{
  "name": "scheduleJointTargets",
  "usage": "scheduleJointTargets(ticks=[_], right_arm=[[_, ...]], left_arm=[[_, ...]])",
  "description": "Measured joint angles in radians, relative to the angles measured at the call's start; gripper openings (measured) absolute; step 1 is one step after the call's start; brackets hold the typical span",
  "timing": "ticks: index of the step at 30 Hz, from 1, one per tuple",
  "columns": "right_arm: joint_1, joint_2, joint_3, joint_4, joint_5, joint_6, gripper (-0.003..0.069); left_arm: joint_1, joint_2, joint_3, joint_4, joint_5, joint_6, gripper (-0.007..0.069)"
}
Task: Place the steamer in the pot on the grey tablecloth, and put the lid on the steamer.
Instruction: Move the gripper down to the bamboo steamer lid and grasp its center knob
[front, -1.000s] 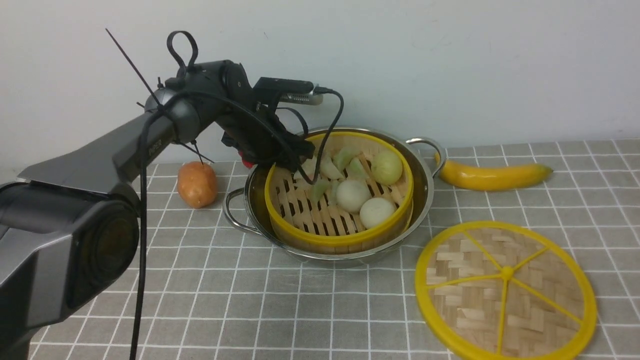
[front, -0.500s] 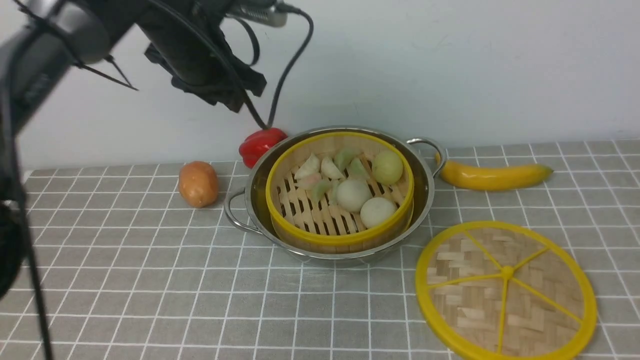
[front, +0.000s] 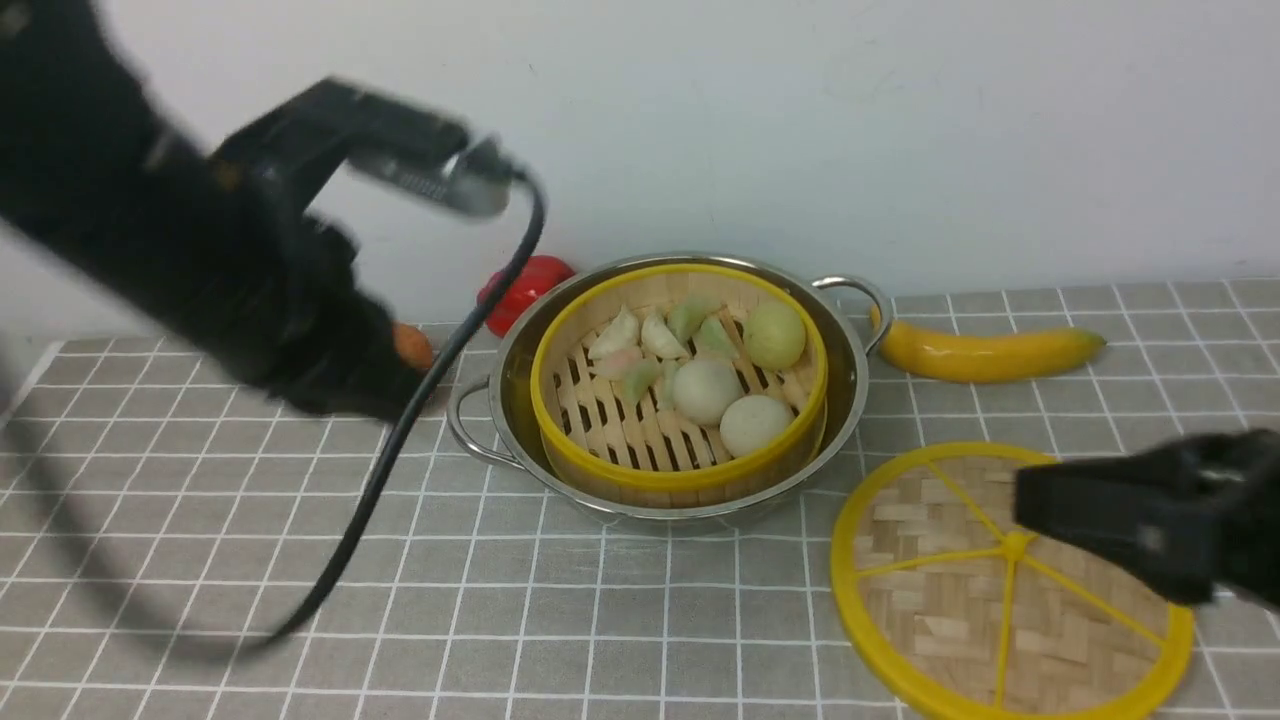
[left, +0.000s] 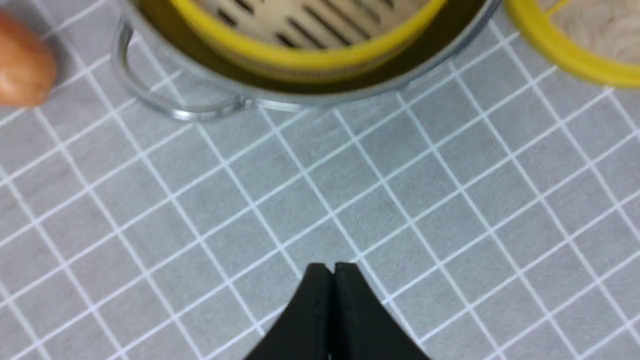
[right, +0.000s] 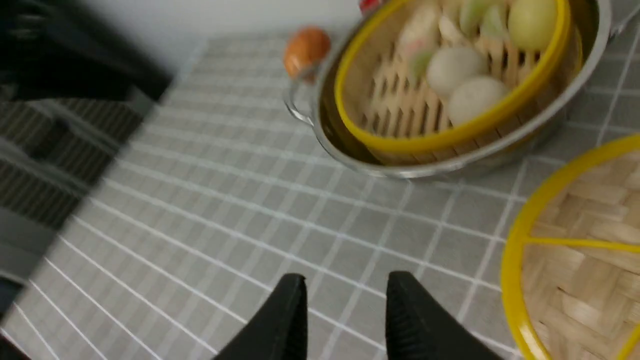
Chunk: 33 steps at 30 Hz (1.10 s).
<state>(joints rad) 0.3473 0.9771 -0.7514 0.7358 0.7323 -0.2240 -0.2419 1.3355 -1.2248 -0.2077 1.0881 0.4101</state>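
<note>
Yellow banana (front: 985, 350) lying flat at the back right, lengthwise across the view, close to the plain white wall (front: 850, 120). Glossy red pepper (front: 525, 290) at the foot of that wall, left of centre, well apart from the banana. Orange-brown potato-like lump (front: 412, 345) further left and a little nearer, only a sliver showing in the front view. Same lump (right: 306, 46) whole and rounded in the right wrist view, blurred; lump (left: 22, 70) cut by the frame edge in the left wrist view

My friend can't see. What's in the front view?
A steamer of toy buns sits inside a shiny pot on a grey checked tablecloth. Its woven lid lies flat beside the pot, with the right pincer close by.
</note>
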Motion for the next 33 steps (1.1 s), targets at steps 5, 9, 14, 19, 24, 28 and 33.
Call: scheduleJointTargets(ticks=[5, 9, 14, 19, 24, 28, 33], right_arm=[[0.002, 0.265, -0.19, -0.266, 0.108, 0.109, 0.0243], [0.002, 0.419, -0.312, -0.56, 0.174, 0.269, 0.0243], [0.002, 0.507, -0.338, -0.697, 0.191, 0.312, 0.0243], [0.002, 0.58, -0.338, -0.712, 0.189, 0.313, 0.0243], [0.002, 0.649, -0.338, -0.719, 0.143, 0.313, 0.0243], [0.002, 0.697, -0.338, -0.741, 0.126, 0.313, 0.0243], [0.002, 0.761, -0.338, -0.755, 0.093, 0.317, 0.0243]], left_arm=[[0.0, -0.317, 0.349, -0.025, -0.351, -0.044, -0.0023], [0.0, -0.566, 0.589, -0.085, -0.586, -0.061, -0.0023], [0.0, -0.68, 0.682, -0.096, -0.641, -0.07, -0.0023], [0.0, -0.69, 0.696, -0.098, -0.634, -0.095, -0.0022], [0.0, -0.69, 0.696, -0.099, -0.634, -0.104, -0.0019], [0.0, -0.691, 0.696, -0.099, -0.633, -0.105, -0.0008], [0.0, -0.691, 0.696, -0.099, -0.633, -0.106, -0.0008]])
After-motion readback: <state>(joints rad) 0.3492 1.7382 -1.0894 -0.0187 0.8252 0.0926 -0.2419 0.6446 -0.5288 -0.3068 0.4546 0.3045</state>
